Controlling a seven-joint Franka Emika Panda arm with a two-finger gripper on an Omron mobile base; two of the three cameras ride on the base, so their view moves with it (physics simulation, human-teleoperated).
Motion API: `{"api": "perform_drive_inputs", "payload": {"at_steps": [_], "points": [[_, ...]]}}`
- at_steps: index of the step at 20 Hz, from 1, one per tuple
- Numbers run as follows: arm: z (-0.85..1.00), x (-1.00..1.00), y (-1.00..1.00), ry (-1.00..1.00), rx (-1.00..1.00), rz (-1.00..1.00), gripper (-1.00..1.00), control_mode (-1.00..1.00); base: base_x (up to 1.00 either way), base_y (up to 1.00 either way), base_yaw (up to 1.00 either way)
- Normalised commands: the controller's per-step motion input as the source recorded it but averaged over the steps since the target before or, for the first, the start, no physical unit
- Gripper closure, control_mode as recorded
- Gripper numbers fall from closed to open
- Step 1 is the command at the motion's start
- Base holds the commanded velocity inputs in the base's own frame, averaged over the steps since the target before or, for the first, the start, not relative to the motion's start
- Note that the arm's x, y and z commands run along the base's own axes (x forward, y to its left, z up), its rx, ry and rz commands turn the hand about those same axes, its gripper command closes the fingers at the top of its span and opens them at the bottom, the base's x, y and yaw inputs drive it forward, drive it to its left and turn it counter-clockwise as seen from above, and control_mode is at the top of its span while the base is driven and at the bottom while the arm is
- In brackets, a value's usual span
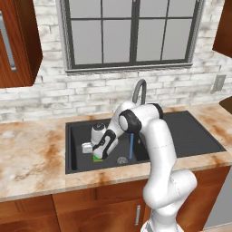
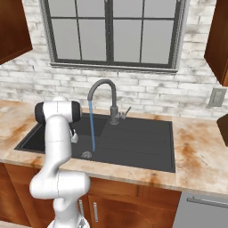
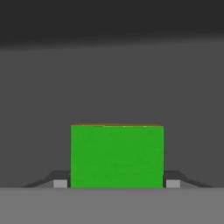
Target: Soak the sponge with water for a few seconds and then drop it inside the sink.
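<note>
Counter (image 1: 31,154) — marbled beige stone with rust-brown veining, runs along white brick wall under window, wood cabinets below. Sink (image 1: 77,165) set into counter: dark charcoal basin on left, flat drainboard (image 2: 142,142) of same colour on right, round metal drain (image 1: 122,160) in basin floor. Grey curved faucet (image 2: 104,95) stands at back rim between basin and drainboard. Water (image 2: 91,127) — thin blue stream — falls from spout to basin floor just beside drain. Sponge (image 1: 97,158) low in basin, left of drain.
</note>
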Motion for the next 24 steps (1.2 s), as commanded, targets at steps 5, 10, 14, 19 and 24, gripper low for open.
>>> {"api": "perform_drive_inputs", "payload": {"at_steps": [5, 10, 14, 19, 24], "points": [[0.00, 0.00, 0.00, 0.00, 0.00, 0.00, -1.00, -1.00, 0.00, 0.00, 0.00], [0.00, 0.02, 0.00, -0.01, 0.00, 0.00, -1.00, -1.00, 0.00, 0.00, 0.00], [0.00, 0.00, 0.00, 0.00, 0.00, 0.00, -1.00, -1.00, 0.00, 0.00, 0.00], [0.09, 0.00, -0.01, 0.00, -0.02, 0.00, -1.00, -1.00, 0.00, 0.00, 0.00], [0.56, -0.25, -0.04, -0.07, 0.00, 0.00, -1.00, -1.00, 0.00, 0.00, 0.00]]}}
